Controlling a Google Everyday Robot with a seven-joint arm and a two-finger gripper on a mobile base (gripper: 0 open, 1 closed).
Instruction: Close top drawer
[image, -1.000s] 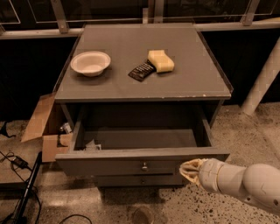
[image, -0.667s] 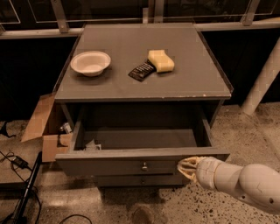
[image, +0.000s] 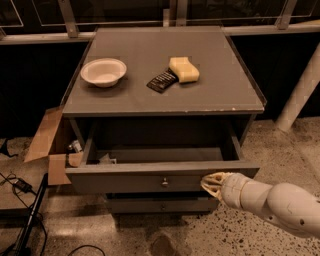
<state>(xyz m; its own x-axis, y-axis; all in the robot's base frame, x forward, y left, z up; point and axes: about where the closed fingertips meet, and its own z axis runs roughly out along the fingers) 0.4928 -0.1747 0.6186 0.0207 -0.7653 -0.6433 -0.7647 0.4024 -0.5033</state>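
At the left edge of the frame, we see an open cardboard box (image: 46, 144) beside the grey cabinet (image: 165, 102), with dark cables (image: 17, 186) on the floor below it. On the cabinet top, a white bowl (image: 103, 71) sits toward the upper left. Right of it, a dark flat packet (image: 162, 81) lies touching a yellow sponge (image: 184, 69). The top drawer (image: 125, 179) is in the lower middle of the frame. It is pulled well out, so its deep box is open to view, and its small round knob (image: 164, 183) is at the centre of the front panel. Right of the knob, the gripper (image: 212, 182) is partway along the panel's right half and seems to be pressed against it. The gripper is closed. Its pale arm (image: 275, 202) runs off toward the lower right corner.
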